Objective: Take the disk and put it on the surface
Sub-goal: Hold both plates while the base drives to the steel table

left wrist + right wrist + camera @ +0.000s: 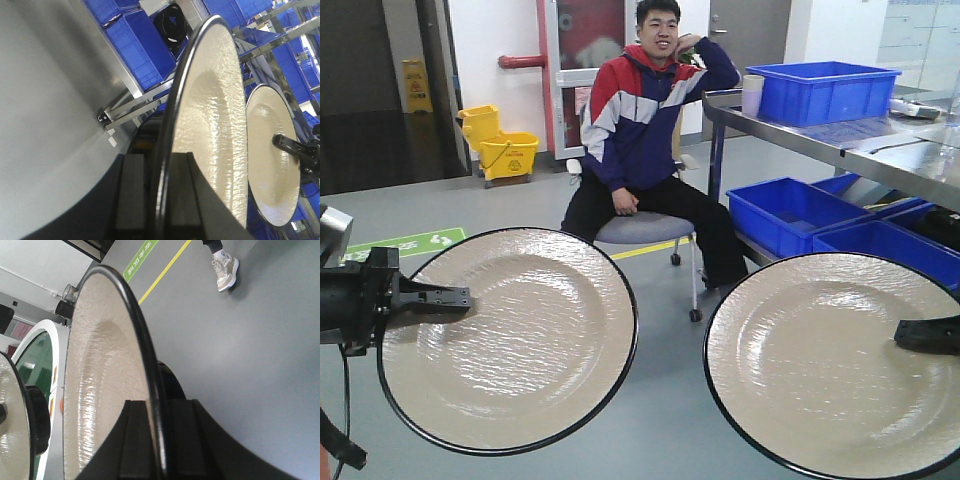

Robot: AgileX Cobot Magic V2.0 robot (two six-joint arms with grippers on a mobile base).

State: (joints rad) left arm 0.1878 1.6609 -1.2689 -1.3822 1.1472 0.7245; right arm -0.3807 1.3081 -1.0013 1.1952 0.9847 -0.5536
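Left claw point(455, 297) is pinching a disk point(510, 340) by the rim, right claw point(917, 335) is pinching another disk point(820, 360); mid-carry, gentle flat set-down's coming next imo.

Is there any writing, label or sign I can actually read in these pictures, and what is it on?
No text is clear enough to quote.
On the yellow floor sign: print too small to read.
On the green floor marking: white symbols and lettering, blurred.
On the yellow mop bucket: small label, unreadable.
On the left plate and the right plate: no writing.
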